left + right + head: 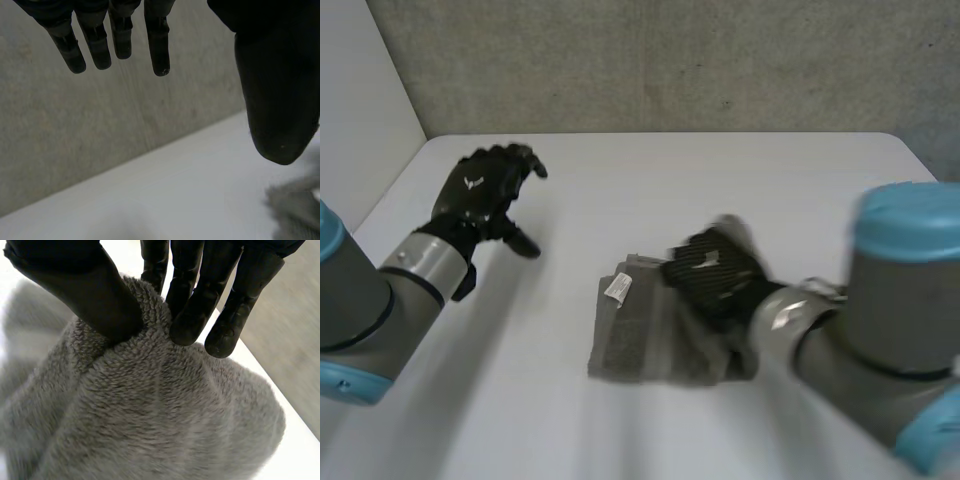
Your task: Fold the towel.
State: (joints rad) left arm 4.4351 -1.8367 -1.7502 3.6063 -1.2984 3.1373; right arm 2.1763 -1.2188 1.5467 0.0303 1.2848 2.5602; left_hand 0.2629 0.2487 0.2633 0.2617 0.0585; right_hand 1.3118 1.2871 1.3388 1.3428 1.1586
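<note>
A grey fleecy towel (650,335) lies folded near the middle of the white table (720,180), a white label (617,288) on its upper layer. My right hand (712,272) holds up the towel's right part. In the right wrist view its thumb (95,295) and fingers (192,310) pinch a raised ridge of the towel (150,405). My left hand (480,195) hovers over the table to the left of the towel, apart from it, fingers (117,42) straight and spread, holding nothing. A bit of the towel (297,202) shows beyond its thumb (280,100).
A grey wall (670,60) runs along the table's far edge. The table's left edge (380,195) lies close beside my left hand.
</note>
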